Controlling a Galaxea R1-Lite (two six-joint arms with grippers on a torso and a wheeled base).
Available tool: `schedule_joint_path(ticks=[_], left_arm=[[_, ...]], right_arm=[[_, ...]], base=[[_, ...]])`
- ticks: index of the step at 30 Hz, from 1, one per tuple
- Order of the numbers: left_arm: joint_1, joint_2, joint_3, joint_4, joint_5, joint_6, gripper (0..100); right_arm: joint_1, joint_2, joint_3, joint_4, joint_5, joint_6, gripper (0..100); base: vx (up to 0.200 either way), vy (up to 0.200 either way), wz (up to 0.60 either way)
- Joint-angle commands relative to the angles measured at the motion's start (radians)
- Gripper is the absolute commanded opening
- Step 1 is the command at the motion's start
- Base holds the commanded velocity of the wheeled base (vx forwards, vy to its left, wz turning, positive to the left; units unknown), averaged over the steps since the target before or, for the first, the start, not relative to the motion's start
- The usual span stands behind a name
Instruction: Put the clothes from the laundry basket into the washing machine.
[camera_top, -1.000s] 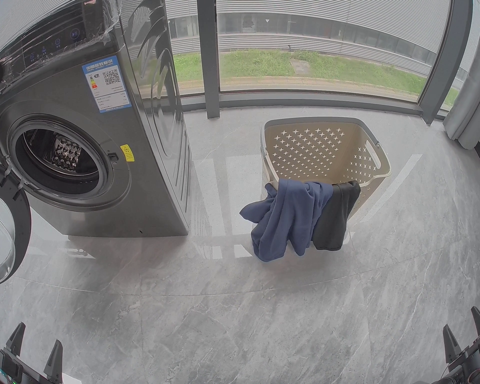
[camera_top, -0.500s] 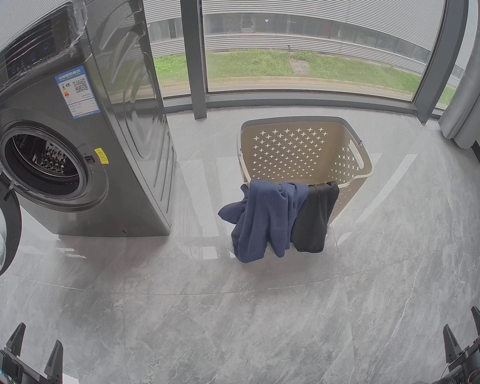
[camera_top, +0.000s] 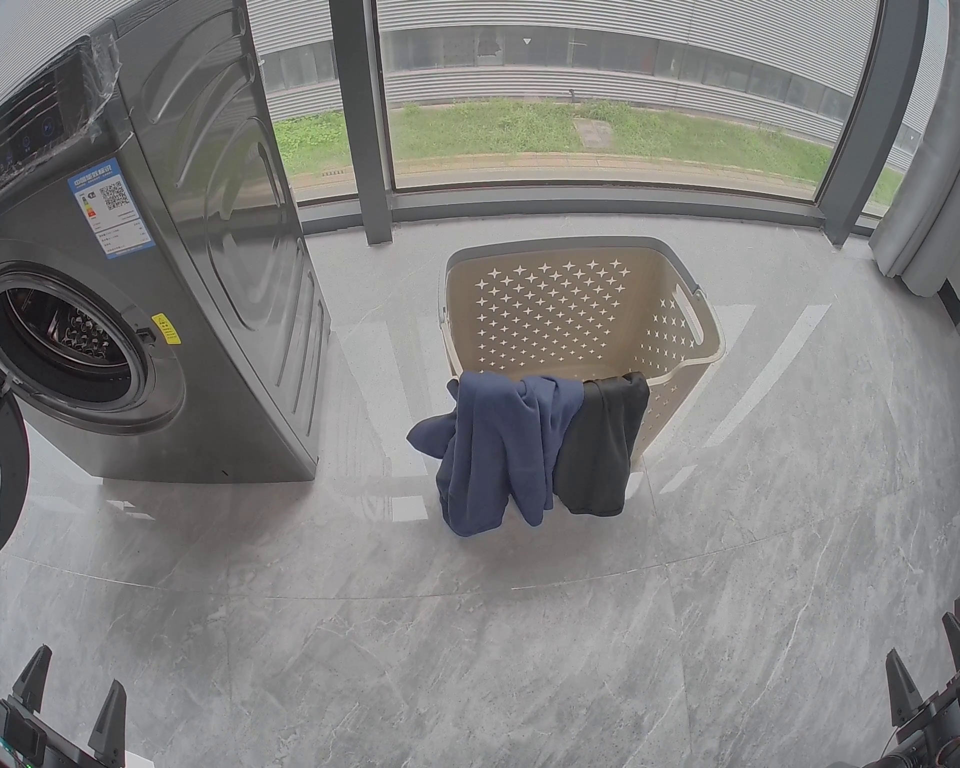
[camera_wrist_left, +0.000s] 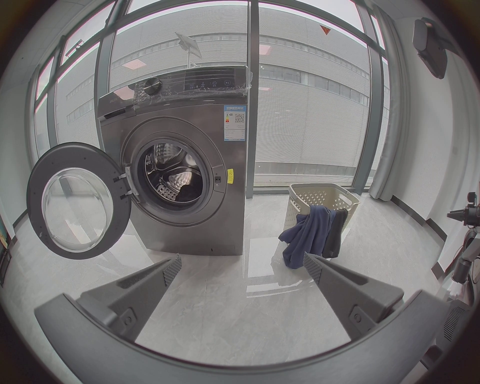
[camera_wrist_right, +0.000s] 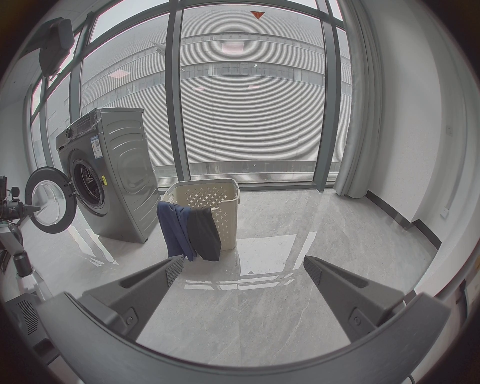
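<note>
A beige laundry basket (camera_top: 690, 310) (camera_wrist_left: 305, 192) (camera_wrist_right: 222, 200) stands on the floor ahead. Over its near rim hang a blue garment (camera_top: 495, 450) (camera_wrist_left: 307, 237) (camera_wrist_right: 172, 227) and a black garment (camera_top: 600, 445) (camera_wrist_left: 336, 232) (camera_wrist_right: 202, 232). The grey washing machine (camera_top: 220, 240) (camera_wrist_left: 190, 150) (camera_wrist_right: 120, 170) is to the left, its round door (camera_wrist_left: 75, 200) (camera_wrist_right: 49, 199) swung open and something dark lying in the drum (camera_wrist_left: 175, 172). My left gripper (camera_top: 70, 685) (camera_wrist_left: 242, 262) sits low at the near left, open and holding nothing. At the near right my right gripper (camera_top: 925, 660) (camera_wrist_right: 240, 265) is also open and holding nothing.
Tall windows (camera_top: 600, 100) close the far side, with a grey curtain (camera_top: 920, 230) (camera_wrist_right: 357, 125) at the right. Wide grey marble floor (camera_top: 500, 650) lies between me and the basket. A dark window post (camera_top: 355, 120) rises just behind the machine.
The whole head view has shifted: machine and basket now lie further left in the picture, so the camera turned right. Both grippers keep their places and the clothes hang as before.
</note>
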Motion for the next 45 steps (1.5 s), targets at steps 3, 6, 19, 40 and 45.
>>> schedule_joint_path(ticks=[3, 6, 19, 40, 45], left_arm=[[-0.001, -0.013, 0.016, 0.0, 0.0, -0.001, 100], [0.001, -0.013, 0.016, 0.0, 0.002, -0.001, 100], [0.001, -0.013, 0.016, 0.0, 0.002, -0.001, 100], [-0.001, -0.013, 0.015, 0.003, 0.0, 0.001, 100], [-0.001, -0.013, 0.015, 0.003, 0.0, 0.001, 100]], right_arm=[[0.0, -0.016, 0.016, 0.0, 0.0, -0.001, 100], [0.0, -0.016, 0.016, 0.0, -0.001, -0.001, 100], [0.0, -0.016, 0.016, 0.0, -0.001, -0.002, 100], [-0.003, -0.016, 0.016, 0.0, 0.0, -0.004, 100], [-0.003, -0.016, 0.016, 0.0, 0.0, -0.004, 100]], base=[[0.0, 0.0, 0.0], [0.0, 0.0, 0.0], [0.0, -0.185, 0.0], [0.086, -0.029, 0.0], [0.2, 0.0, 0.0]])
